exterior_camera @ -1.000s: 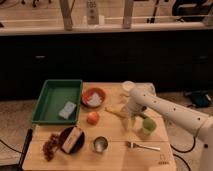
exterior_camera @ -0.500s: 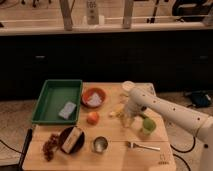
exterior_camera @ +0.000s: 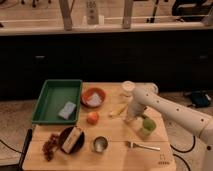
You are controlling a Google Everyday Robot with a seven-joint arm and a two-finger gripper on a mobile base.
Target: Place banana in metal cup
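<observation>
Wooden table (exterior_camera: 115, 156), pincer (exterior_camera: 131, 118) beside banana (exterior_camera: 119, 110), dark counter (exterior_camera: 100, 55)

Tool (exterior_camera: 131, 116) low, beside banana (exterior_camera: 119, 110)

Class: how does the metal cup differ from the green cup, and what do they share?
Colour: the metal cup is shiny silver-grey; the green cup is green. Place: the metal cup stands beside the dark bowl; the green cup stands further right. The tool is close to the green cup and the banana, away from the metal cup. Both stand upright.
</observation>
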